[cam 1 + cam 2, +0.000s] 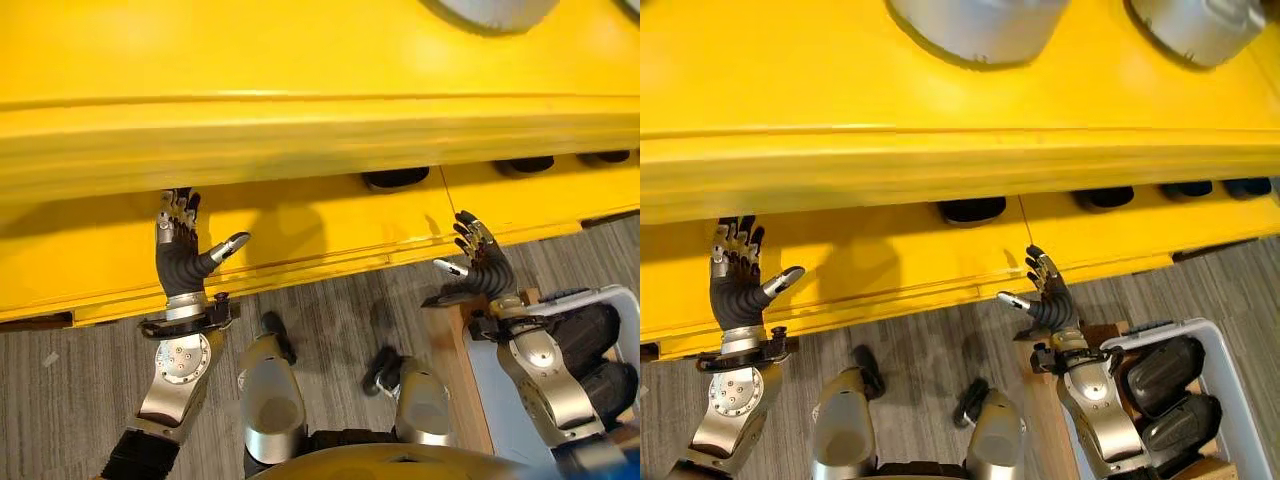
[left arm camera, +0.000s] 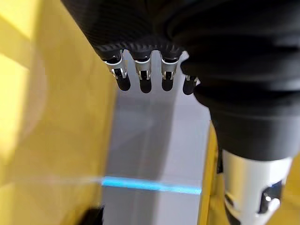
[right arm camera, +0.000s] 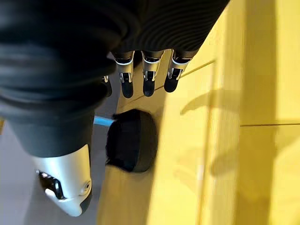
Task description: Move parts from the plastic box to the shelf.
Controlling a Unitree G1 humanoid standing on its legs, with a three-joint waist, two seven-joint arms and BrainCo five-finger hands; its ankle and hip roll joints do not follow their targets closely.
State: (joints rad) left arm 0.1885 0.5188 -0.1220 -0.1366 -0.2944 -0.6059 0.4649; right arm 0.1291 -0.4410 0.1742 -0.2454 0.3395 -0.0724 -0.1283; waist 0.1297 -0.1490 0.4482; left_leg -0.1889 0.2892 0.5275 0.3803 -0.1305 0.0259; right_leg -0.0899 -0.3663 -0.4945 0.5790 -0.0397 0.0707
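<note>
The yellow shelf [image 1: 940,160] carries silver-grey parts [image 1: 980,25] above and dark parts [image 1: 973,210] below.

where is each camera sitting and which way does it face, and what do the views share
Left eye view: on the head, looking down at the yellow metal shelf; both robot hands raised open, left robot hand, right robot hand.
Right eye view: beside it, same scene; white plastic box holding black rounded parts.
Left wrist view: on the left wrist, along its straight fingers past the shelf.
Right wrist view: on the right wrist, along its fingers at a black part on the shelf.
Shared: all show the shelf.
</note>
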